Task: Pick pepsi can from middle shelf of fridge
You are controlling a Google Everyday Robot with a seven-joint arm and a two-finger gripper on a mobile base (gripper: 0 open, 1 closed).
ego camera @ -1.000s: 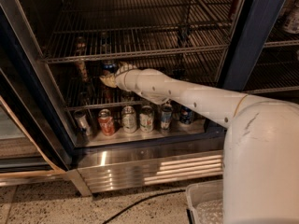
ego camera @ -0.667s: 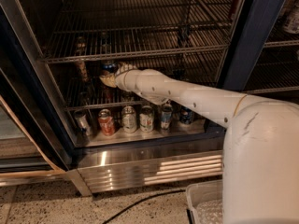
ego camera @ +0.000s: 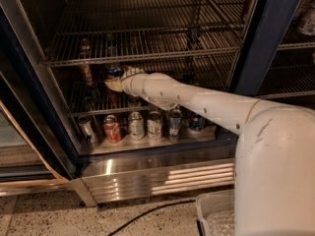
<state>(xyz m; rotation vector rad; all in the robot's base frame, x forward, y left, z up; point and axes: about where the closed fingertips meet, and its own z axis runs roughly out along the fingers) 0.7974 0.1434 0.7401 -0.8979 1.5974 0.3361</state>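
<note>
The gripper (ego camera: 114,83) is inside the fridge (ego camera: 261,38), at the pepsi can (ego camera: 113,72), which stands at the left of the middle shelf (ego camera: 96,104). Its grip state cannot be determined. A row of cans (ego camera: 136,125) stands below.

Likely a shop or canteen: a tall dark-framed commercial display fridge (ego camera: 261,48) with wire racks (ego camera: 147,53), a row of drink cans (ego camera: 136,125) inside, speckled stone floor (ego camera: 49,215) below. The gripper (ego camera: 114,84) sits inside, above the middle wire shelf (ego camera: 93,101).
</note>
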